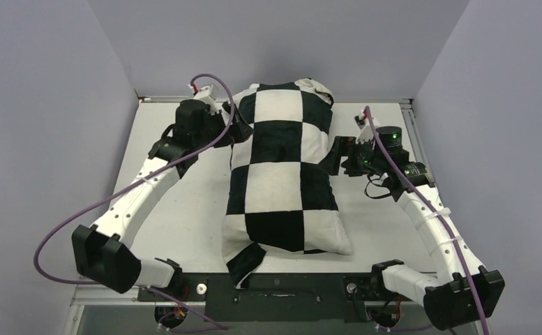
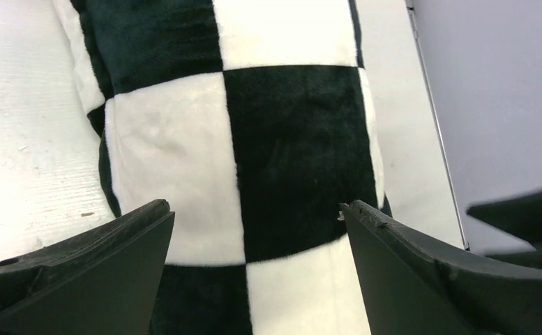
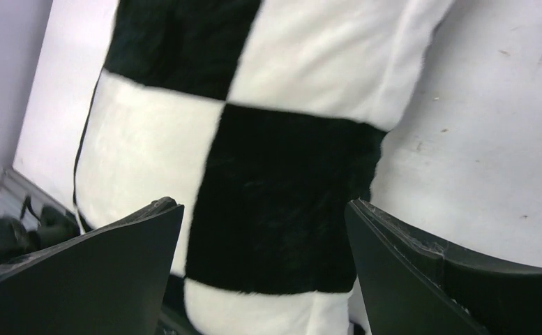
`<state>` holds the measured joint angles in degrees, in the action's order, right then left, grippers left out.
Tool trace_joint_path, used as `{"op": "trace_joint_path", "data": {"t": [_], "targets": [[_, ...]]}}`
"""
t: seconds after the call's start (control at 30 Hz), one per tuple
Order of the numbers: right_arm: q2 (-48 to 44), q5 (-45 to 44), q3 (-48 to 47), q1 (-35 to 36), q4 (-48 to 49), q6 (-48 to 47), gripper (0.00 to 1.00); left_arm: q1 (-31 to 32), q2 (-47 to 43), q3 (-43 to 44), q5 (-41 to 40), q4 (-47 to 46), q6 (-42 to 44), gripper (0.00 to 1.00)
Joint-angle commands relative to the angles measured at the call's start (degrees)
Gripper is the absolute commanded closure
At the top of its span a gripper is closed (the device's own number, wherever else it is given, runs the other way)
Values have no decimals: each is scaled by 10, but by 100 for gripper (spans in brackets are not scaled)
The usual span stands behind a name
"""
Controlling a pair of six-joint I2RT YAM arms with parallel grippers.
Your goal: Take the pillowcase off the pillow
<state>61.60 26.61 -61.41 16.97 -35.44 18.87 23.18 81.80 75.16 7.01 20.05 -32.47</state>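
The black and white checkered pillowcase (image 1: 282,167) lies stuffed and lengthwise down the middle of the table, with a loose flap (image 1: 243,262) hanging over the near edge. The pillow is hidden inside it. My left gripper (image 1: 243,129) is at the case's far left side, open, its jaws spread wide over the fabric (image 2: 289,139) without pinching it. From the right, my right gripper (image 1: 332,157) faces the case at about mid-height, also open. Its fingers (image 3: 421,279) straddle a black square (image 3: 275,174) at the case's edge. Neither holds anything.
The white table (image 1: 184,209) is boxed in by grey walls on the left, back and right, with a metal rail (image 1: 407,105) along the far edge. Purple cables (image 1: 79,216) trail from both arms. A dark shape (image 2: 526,216) shows beyond the pillowcase in the left wrist view.
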Motion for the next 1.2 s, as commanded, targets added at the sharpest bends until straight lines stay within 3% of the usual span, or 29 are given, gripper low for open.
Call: {"op": "trace_joint_path", "data": {"t": [0.0,0.13,0.37,0.77,0.87,0.93,1.0,1.17], "targets": [[30,78,7,-88,97,45,10,-1,-77,-39,-9,29,26,4],[61,90,48,-132,213,132,10,2,-113,-78,15,29,16,4],[160,96,83,-136,372,192,10,5,-115,-99,44,22,6,4],[308,173,183,-104,654,314,10,8,-48,-137,61,-41,-11,4],[331,188,203,-84,716,338,3,14,-24,-159,66,-75,-28,4],[340,199,221,-80,758,360,12,22,-6,-171,71,-92,-38,4],[337,215,231,-79,788,376,30,30,14,-182,75,-106,-45,4],[290,222,213,-78,728,341,83,42,53,-196,92,-140,-62,2]]}}
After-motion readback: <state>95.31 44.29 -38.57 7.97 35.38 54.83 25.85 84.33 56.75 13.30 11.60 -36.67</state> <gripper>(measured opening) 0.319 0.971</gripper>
